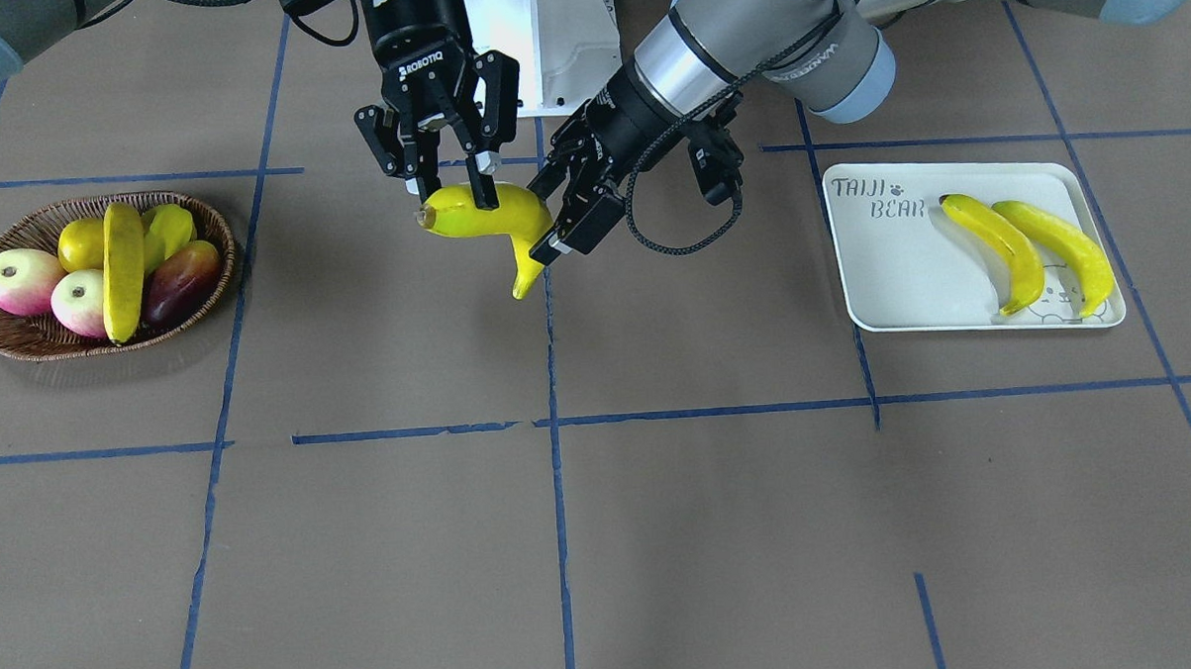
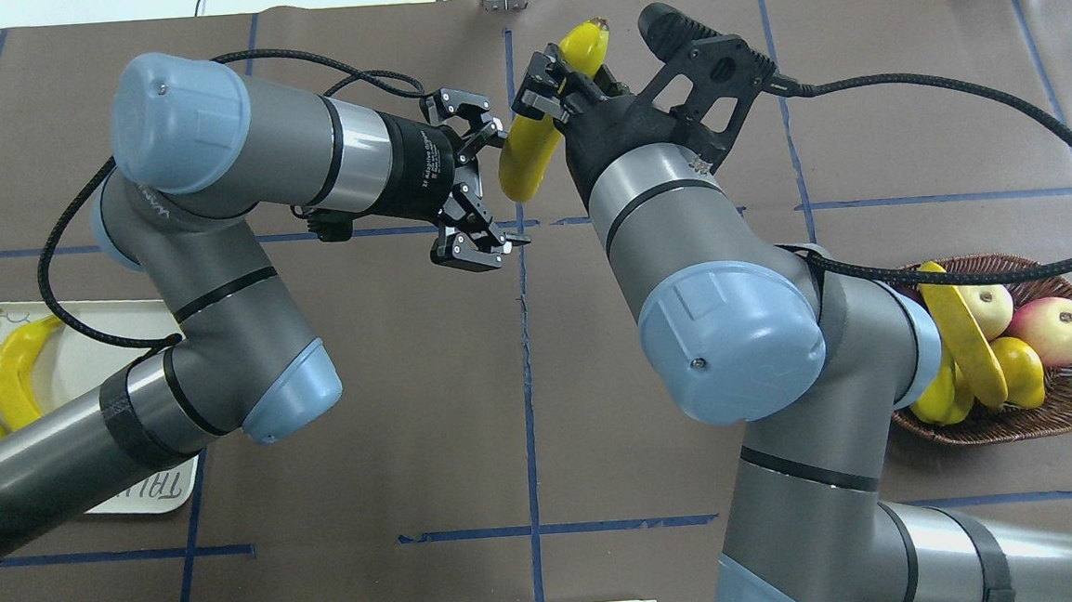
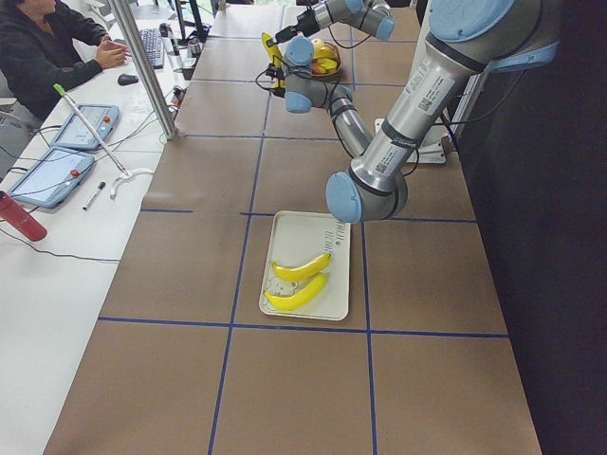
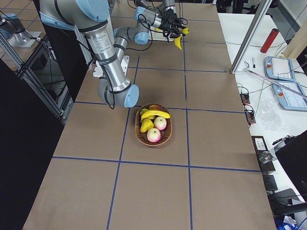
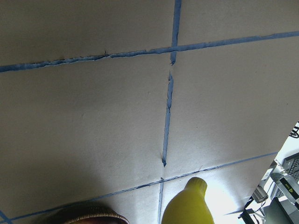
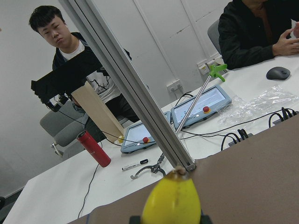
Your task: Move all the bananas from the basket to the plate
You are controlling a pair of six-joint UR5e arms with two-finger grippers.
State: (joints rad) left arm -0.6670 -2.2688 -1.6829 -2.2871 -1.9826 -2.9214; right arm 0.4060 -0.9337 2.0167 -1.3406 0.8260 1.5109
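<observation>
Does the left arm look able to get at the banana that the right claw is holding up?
Probably yes. The left claw is open right beside the banana, with nothing between them. The right claw grips it near one end, leaving the hanging end free.

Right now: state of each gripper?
Left gripper: open, close to the banana.
Right gripper: closed, holding the banana.
</observation>
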